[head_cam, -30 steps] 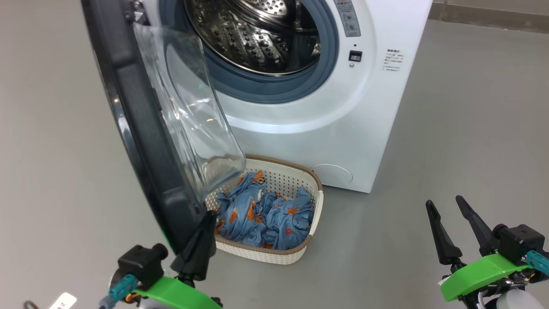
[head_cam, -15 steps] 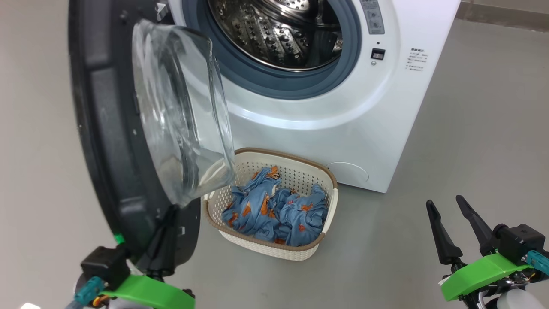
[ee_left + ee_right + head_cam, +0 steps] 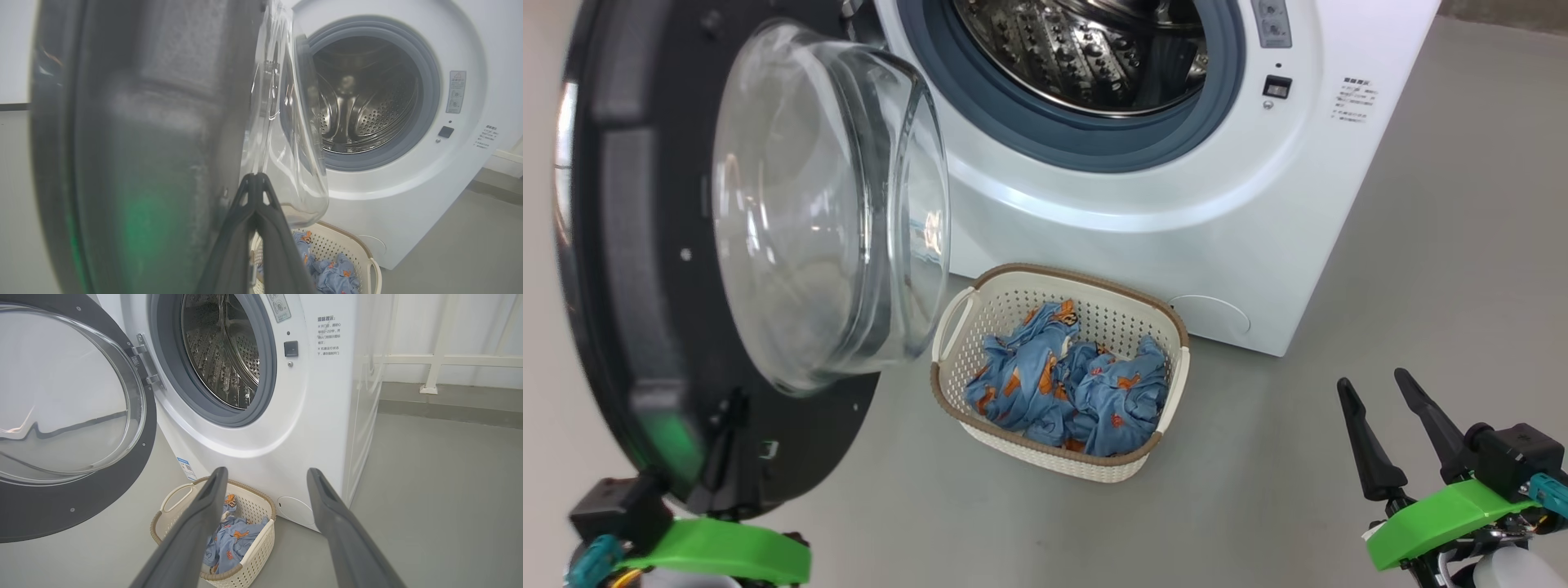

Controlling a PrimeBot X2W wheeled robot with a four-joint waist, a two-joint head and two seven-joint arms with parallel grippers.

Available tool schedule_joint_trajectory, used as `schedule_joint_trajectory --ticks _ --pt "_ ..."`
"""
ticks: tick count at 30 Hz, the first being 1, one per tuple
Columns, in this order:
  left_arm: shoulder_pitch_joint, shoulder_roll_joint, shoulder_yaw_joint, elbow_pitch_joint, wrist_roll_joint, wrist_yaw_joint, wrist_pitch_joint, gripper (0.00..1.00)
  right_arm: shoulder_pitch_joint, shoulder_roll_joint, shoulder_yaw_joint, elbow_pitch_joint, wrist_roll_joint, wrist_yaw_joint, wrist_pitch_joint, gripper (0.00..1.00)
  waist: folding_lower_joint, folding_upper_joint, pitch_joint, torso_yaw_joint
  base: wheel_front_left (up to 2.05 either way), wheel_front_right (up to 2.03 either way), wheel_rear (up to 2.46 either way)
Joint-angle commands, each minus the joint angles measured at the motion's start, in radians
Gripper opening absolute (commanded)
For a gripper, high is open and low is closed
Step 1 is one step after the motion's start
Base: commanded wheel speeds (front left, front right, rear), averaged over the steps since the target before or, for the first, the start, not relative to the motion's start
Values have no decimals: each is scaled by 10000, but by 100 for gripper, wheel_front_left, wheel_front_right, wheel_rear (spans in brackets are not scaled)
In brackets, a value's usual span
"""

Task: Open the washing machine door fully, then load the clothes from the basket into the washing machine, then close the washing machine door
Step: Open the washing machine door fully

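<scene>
The washing machine (image 3: 1176,229) stands with its steel drum (image 3: 1086,49) exposed. The washing machine door (image 3: 629,245) hangs swung out to the left, glass bowl (image 3: 825,212) facing the basket. My left gripper (image 3: 734,412) is shut, empty, with its tips against the door's lower inner rim; in the left wrist view its joined tips (image 3: 256,176) lie beside the door (image 3: 143,143). The basket (image 3: 1045,453) sits on the floor before the machine, holding the clothes (image 3: 1070,384). My right gripper (image 3: 1372,380) stands open at lower right, apart from everything; its right wrist view (image 3: 266,471) looks over the basket (image 3: 253,555).
Grey floor surrounds the machine, with open room to its right and in front of the basket. A white rail post (image 3: 429,390) and a wall run behind the machine's right side. The open door takes up the space at the left.
The door has swung farther open to the left, and my left gripper has gone left with it. The head view has shifted too. The right gripper has moved only a little.
</scene>
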Motion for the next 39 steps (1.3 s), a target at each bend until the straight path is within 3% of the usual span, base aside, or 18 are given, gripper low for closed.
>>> schedule_joint_trajectory --ticks 1,17,29,39 --pt "-256 415 591 -74 -38 169 -156 0 -346 -211 194 -251 -114 54 -122 100 0 0 57 58 0 0 0" --pt "-1484 1336 1731 1814 -194 143 -1009 0 -785 -462 384 -239 -149 54 -122 100 0 0 703 204 0 0 0" --pt "-2910 1929 2832 3827 -40 -174 -1268 0 -1241 -660 553 -200 -238 54 -122 100 0 0 1459 156 0 0 0" --pt "-3844 2107 4027 4907 617 -621 -1272 0 -1586 -863 679 -174 -315 54 -122 100 0 0 2064 187 0 0 0"
